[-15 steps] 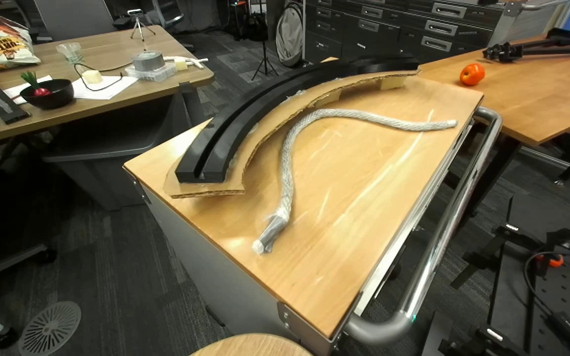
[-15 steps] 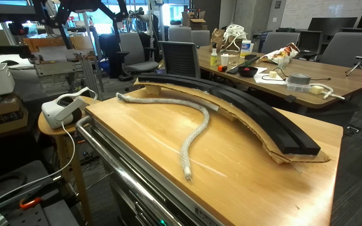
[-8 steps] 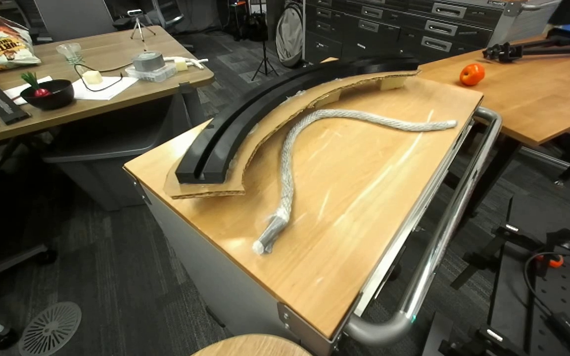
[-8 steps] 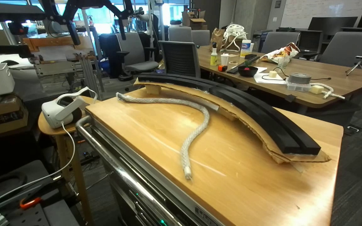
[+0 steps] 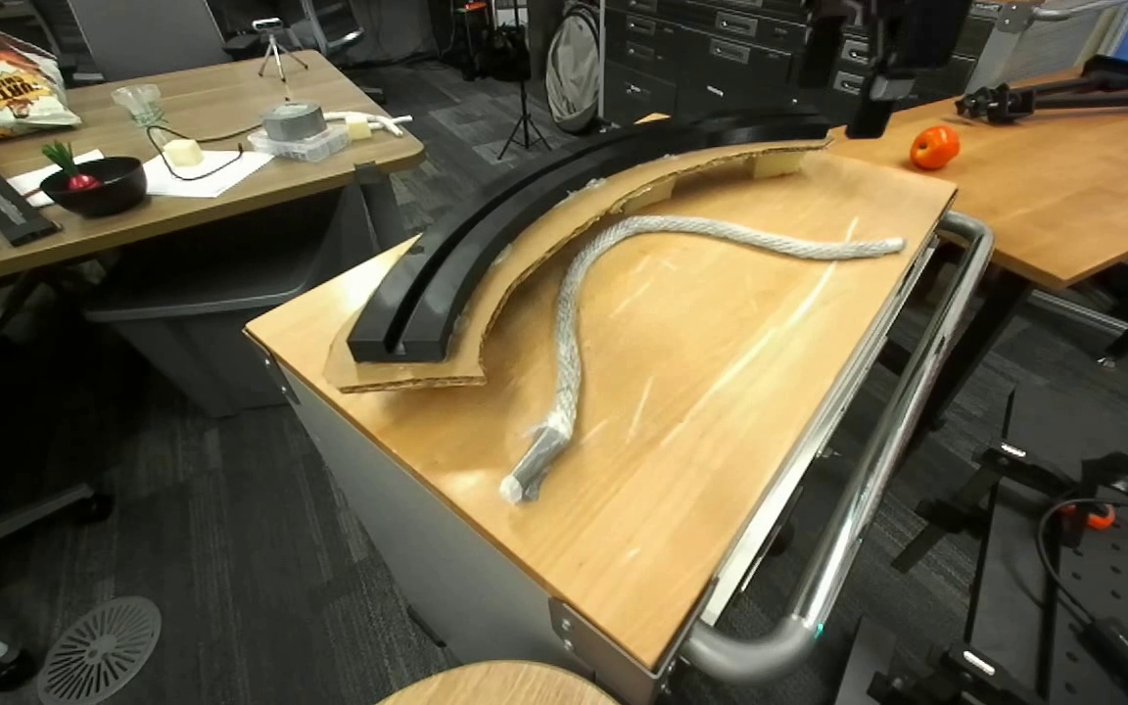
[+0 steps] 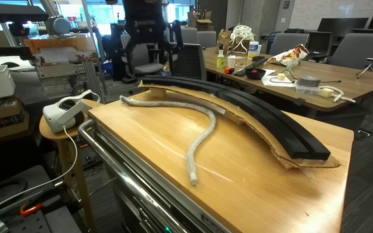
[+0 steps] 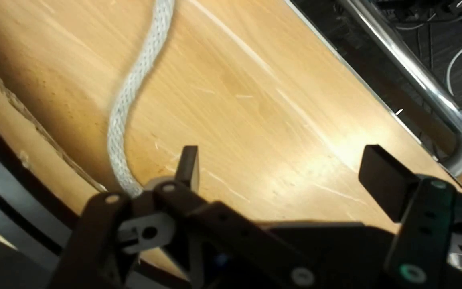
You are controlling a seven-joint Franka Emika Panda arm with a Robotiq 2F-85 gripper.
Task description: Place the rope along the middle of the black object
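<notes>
In an exterior view, the black object [image 6: 254,110] lies lower than the jaws. In the wrist view the jaws stand wide apart over the desk [image 7: 255,120], the rope [image 7: 122,104] lying left of their gap.

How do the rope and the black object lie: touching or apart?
Apart. In an exterior view, wooden tabletop and cardboard show plainly between the rope and the black object.

"ROBOTIQ" stands on the gripper [image 7: 285,168]; upside-down "TURTLE CHIPS" marks the bag [image 5: 14,93]; "AN" ends cut-off letters on a box [image 6: 6,108]; the whiteboard [image 6: 345,9] is illegible.
</notes>
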